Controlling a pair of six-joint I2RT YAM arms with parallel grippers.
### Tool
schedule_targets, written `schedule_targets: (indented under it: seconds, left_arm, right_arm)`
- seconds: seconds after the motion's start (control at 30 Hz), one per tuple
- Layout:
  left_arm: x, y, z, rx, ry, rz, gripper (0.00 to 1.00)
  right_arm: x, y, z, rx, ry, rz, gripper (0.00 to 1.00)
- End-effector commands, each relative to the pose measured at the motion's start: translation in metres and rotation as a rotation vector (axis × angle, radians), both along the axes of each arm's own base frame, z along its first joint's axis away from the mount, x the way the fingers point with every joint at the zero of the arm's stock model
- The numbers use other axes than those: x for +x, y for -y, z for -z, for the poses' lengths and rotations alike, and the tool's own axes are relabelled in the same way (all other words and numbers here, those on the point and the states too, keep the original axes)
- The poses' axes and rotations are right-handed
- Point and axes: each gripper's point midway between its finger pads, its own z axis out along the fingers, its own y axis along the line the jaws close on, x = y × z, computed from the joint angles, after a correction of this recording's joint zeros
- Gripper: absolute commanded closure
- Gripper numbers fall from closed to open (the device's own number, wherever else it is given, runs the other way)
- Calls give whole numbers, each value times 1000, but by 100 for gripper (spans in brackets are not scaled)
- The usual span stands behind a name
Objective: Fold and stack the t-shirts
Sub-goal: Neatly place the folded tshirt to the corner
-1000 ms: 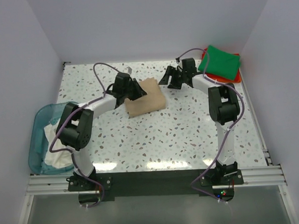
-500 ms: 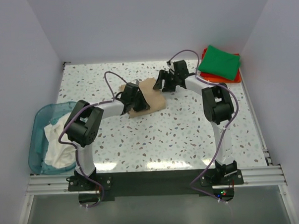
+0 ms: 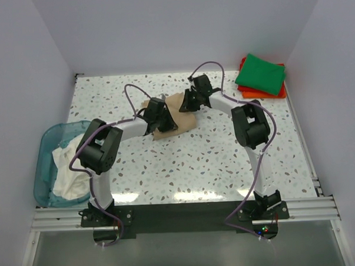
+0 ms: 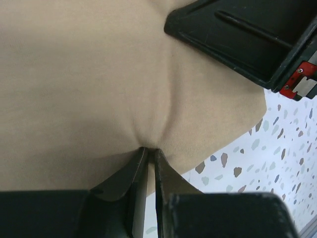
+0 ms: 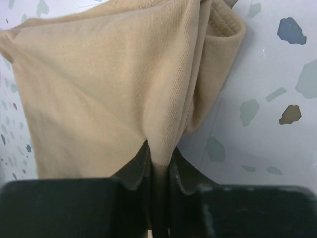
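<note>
The folded tan t-shirt (image 3: pixel 178 116) lies at the table's back middle. My left gripper (image 3: pixel 160 114) is at its front middle, and the left wrist view shows it (image 4: pixel 150 148) shut on a pinch of the tan t-shirt (image 4: pixel 99 84). My right gripper (image 3: pixel 188 102) is at the shirt's far right edge. The right wrist view shows it (image 5: pixel 159 148) shut on a fold of the tan t-shirt (image 5: pixel 94 84). A folded green t-shirt (image 3: pixel 260 74) lies on an orange-red t-shirt (image 3: pixel 280 94) at the back right. A white t-shirt (image 3: pixel 70 173) sits in the basket.
The teal plastic basket (image 3: pixel 44 152) stands at the left table edge. White walls close in the speckled table (image 3: pixel 184 162) at the back and on both sides. The right gripper's black body (image 4: pixel 247 39) shows in the left wrist view's top right.
The left arm swung in and down to the tan shirt's front middle. The right gripper moved left onto the shirt's right edge and closed on a fold.
</note>
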Motion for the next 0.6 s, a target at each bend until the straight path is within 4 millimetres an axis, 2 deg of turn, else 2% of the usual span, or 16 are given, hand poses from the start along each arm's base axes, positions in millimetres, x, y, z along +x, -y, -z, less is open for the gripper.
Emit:
schedule_targets:
  seconds: [0.0,0.03,0.07,0.1,0.2,0.23,0.33,0.37,0.43,0.47,0.53,0.57]
  left_arm:
    - [4,-6,-27,50,31,-1,84]
    - [5,-7,-33,54,37,-3,84]
    - [7,-8,-47,50,59,-9,84]
    - [5,-9,-53,57,57,-9,84]
    - [0,-17,-77,72,76,-14,84]
    - [-2,-19,-83,77,84,-12,84]
    - [-12,-29,-102,90,103,-5,84]
    - [-15,-31,-113,84,122,-5,84]
    - [-23,-35,-117,97,124,19,83]
    - [-27,-38,-124,98,136,23,83]
    - [-34,-44,-124,123,131,38,83]
    - [-37,-45,-131,116,145,46,83]
  right_arm:
    - [-28,37,49,-228,-131,79,91]
    - [-25,43,45,-260,-110,96,98]
    - [-22,48,41,-282,-93,106,100]
    - [-20,52,31,-299,-73,117,100]
    - [-14,75,18,-381,-20,164,100]
    - [-11,80,6,-392,8,177,100]
    - [-2,100,-13,-425,51,201,100]
    - [8,110,-25,-450,81,224,100]
    - [9,130,-33,-538,83,227,100]
    - [20,140,-45,-560,106,245,100]
    - [25,156,-55,-619,120,236,100]
    - [33,164,-64,-630,144,242,100]
